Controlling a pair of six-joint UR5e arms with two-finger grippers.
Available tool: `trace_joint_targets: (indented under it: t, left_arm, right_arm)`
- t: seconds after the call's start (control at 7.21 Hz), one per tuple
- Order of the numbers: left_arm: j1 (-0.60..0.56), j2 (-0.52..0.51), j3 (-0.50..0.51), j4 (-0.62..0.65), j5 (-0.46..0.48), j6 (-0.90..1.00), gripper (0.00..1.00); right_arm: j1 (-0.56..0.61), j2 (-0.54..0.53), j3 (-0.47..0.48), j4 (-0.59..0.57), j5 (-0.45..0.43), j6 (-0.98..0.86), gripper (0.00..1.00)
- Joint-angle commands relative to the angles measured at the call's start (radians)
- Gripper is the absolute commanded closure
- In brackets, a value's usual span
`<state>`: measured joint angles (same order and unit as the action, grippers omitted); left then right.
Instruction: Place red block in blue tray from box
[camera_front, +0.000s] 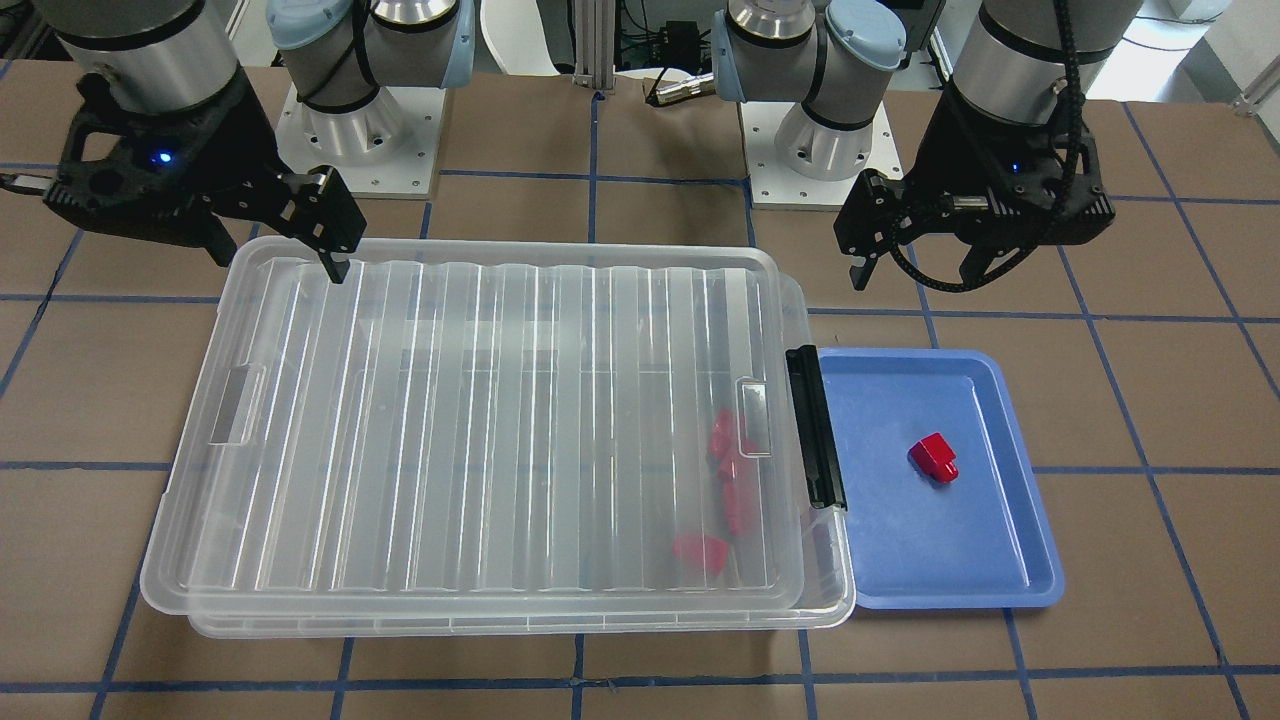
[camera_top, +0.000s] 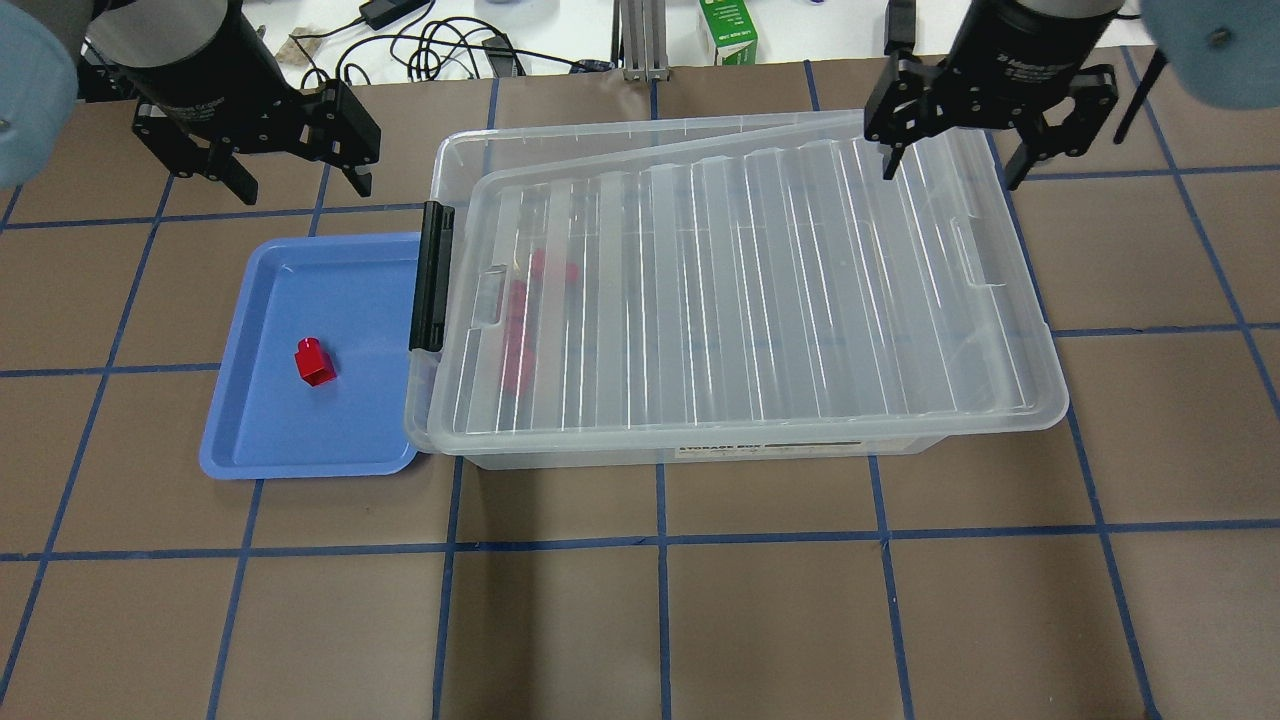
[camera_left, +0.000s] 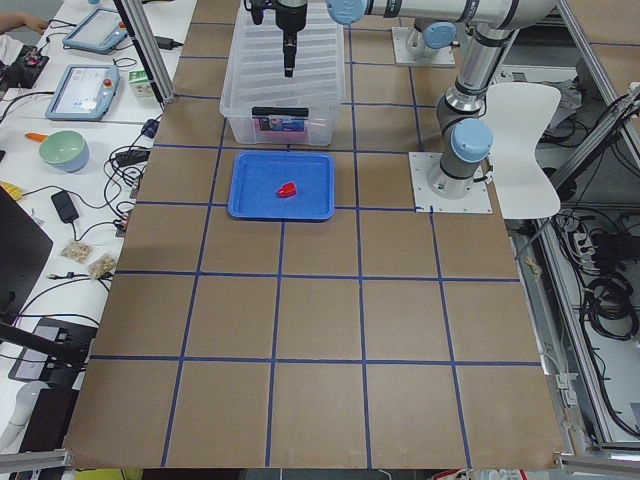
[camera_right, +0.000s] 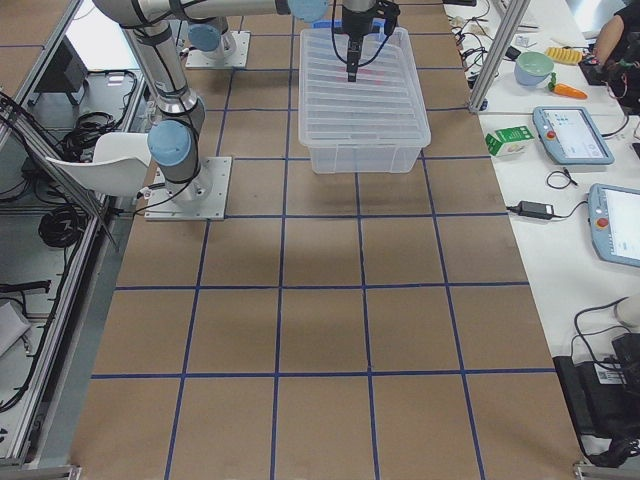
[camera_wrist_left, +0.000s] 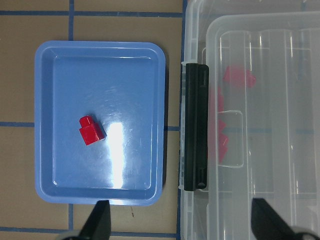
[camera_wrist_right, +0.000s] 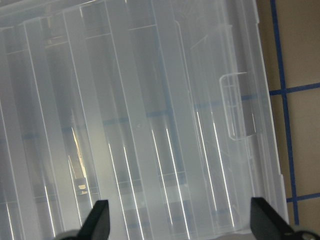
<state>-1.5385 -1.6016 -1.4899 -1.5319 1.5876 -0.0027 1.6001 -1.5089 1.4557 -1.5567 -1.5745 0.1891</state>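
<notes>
One red block (camera_front: 934, 458) lies in the blue tray (camera_front: 900, 545), also seen from overhead (camera_top: 315, 362) and in the left wrist view (camera_wrist_left: 91, 130). Several more red blocks (camera_front: 728, 470) show blurred through the lid of the clear box (camera_front: 500, 420), near its black latch (camera_front: 815, 428). The lid rests slightly askew on the bin (camera_top: 750, 300). My left gripper (camera_top: 300, 185) is open and empty, above the table behind the tray (camera_top: 300, 435). My right gripper (camera_top: 953, 170) is open and empty over the box's far end.
The tray sits just off the latch end of the box. The two arm bases (camera_front: 360, 130) (camera_front: 820, 140) stand behind the box. Cables and a green carton (camera_top: 727, 30) lie beyond the table's far edge. Brown table with blue tape grid (camera_top: 660, 600) spreads in front.
</notes>
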Motion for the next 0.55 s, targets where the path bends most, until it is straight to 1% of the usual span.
trace_joint_targets:
  t: [0.0,0.42]
  left_arm:
    - [0.0,0.0,0.0,-0.001,0.0,0.001,0.0]
    - [-0.002,0.0,0.0,0.001,0.0,0.0,0.0]
  right_arm:
    - [0.023,0.012,0.002,-0.022,-0.01,0.01,0.0]
    - [0.023,0.013,0.002,-0.022,-0.009,0.016,0.0]
